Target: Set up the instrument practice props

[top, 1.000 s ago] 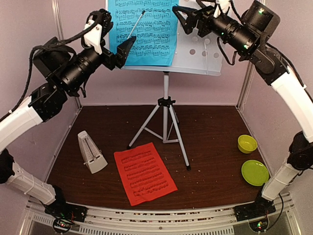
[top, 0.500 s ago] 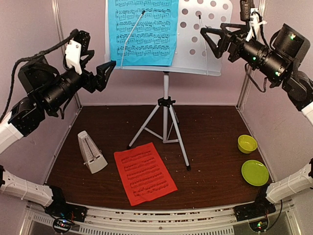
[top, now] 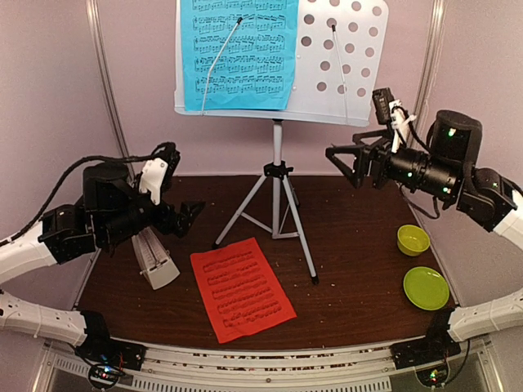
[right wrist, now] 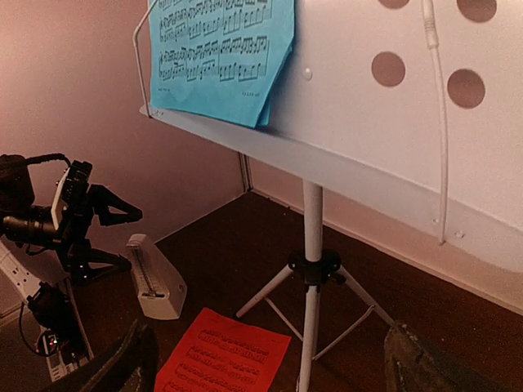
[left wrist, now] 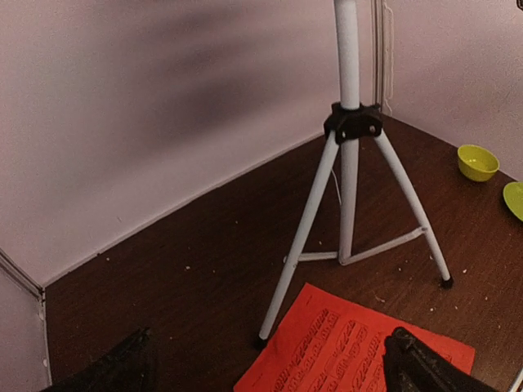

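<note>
The white perforated music-stand desk (top: 343, 82) is sitting atop its grey tripod (top: 278, 212), which is standing with legs spread at the 12 o'clock side of the brown table (top: 359, 237). The blue sheet (top: 239, 53) is resting upright on the desk's left half, its lower edge on the ledge, with a thin wire arm (top: 222, 49) lying across it; the desk's right half is showing bare holes.

The red sheet (top: 242, 287) is lying flat on the table at about 7 o'clock from the tripod's feet, one corner just beside the near left leg. The small white metronome (top: 155, 261) is standing upright at 9 o'clock from the red sheet, close beside it without touching.

The left gripper (top: 184, 220) is hovering just above the metronome, pointing toward 3 o'clock, its jaws spread wide and grasping nothing. The right gripper (top: 341, 166) is hanging in the air at 3 o'clock from the tripod's pole, below the desk, pointing toward 9 o'clock, likewise released and empty.

A lime-green bowl (top: 413, 239) and plate (top: 426, 287) are sitting at 4 o'clock on the table, the plate nearer.
</note>
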